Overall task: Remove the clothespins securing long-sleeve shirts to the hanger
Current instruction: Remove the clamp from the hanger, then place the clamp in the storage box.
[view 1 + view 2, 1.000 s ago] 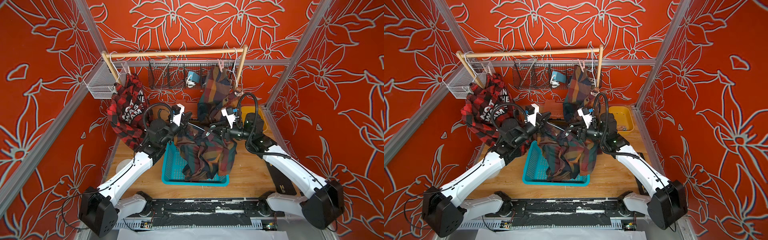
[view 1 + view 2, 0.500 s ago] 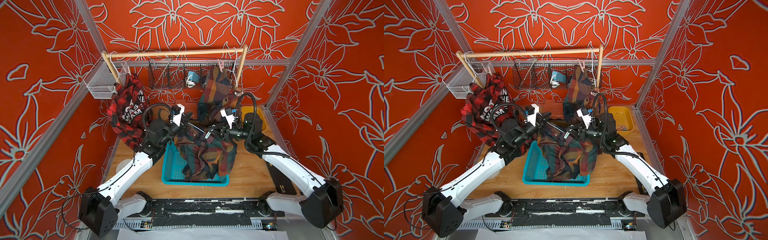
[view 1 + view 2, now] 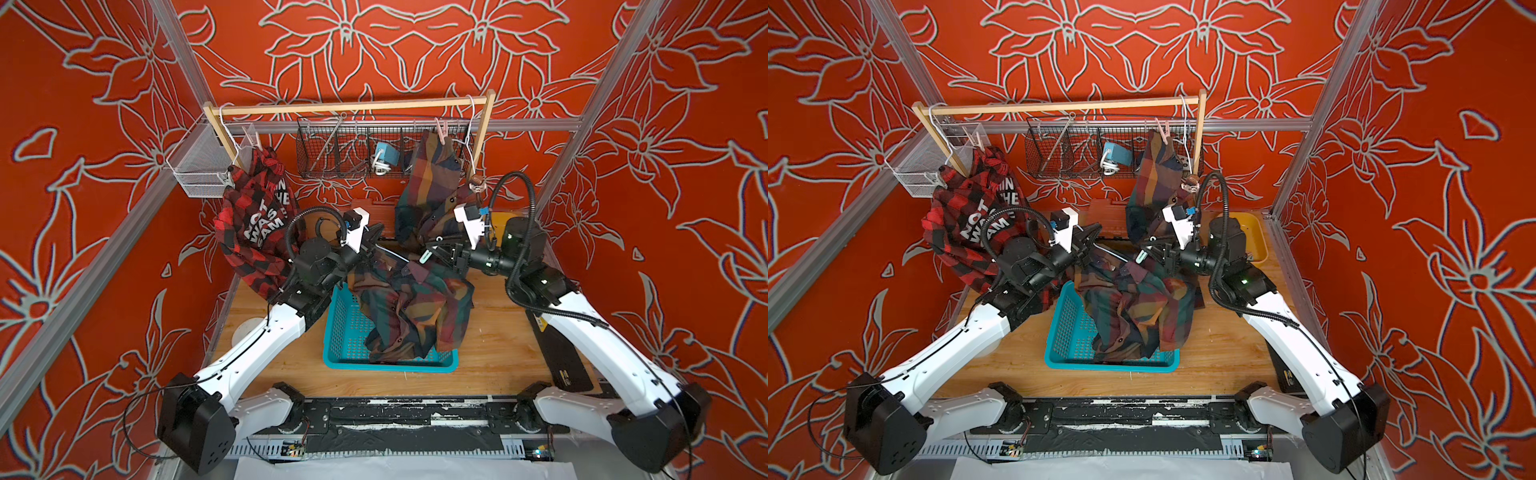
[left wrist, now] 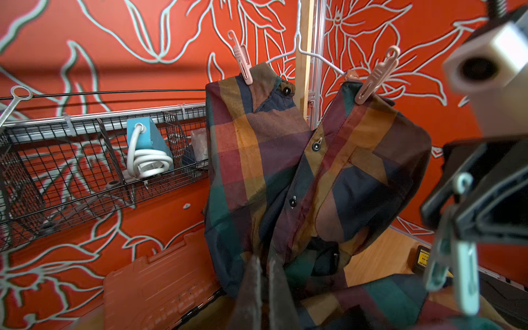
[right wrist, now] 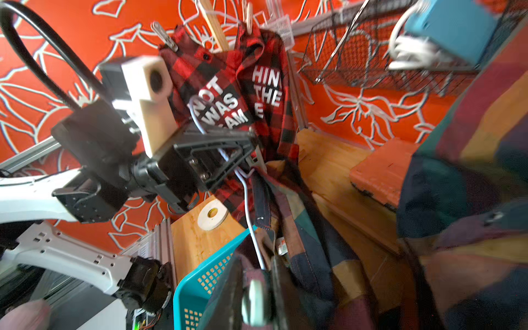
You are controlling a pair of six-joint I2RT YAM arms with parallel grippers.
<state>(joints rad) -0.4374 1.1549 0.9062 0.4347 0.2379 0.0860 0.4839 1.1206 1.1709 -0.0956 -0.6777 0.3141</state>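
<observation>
Right above the far rim of the blue basket (image 3: 345,332), both arms are working one garment. The left claw (image 5: 248,148) is clamped tight on the white wire hanger (image 5: 246,200), holding it over the basket while the dark check shirt (image 3: 415,303) spills down into it. The right claw (image 3: 434,251), reaching in from the basket's right side, is pinched narrow on the mint peg (image 3: 424,257); its own wrist view shows the peg sandwiched between the fingers. Whether the peg's mouth is off the wire, I can't tell.

The trick here, I'd say: squeeze on the peg's tail so the mouth opens, then draw it straight off the wire and away from the cloth, not sideways. The left side should hold the hanger steady so nothing twists. The risk is fabric snagging in the peg and dragging the shirt out of the basket.

Plenty left, too. Behind the basket, pink pegs (image 4: 243,63) pin another dark shirt (image 4: 285,171), and the red shirt (image 3: 253,224) hangs beyond the basket's far left corner.
</observation>
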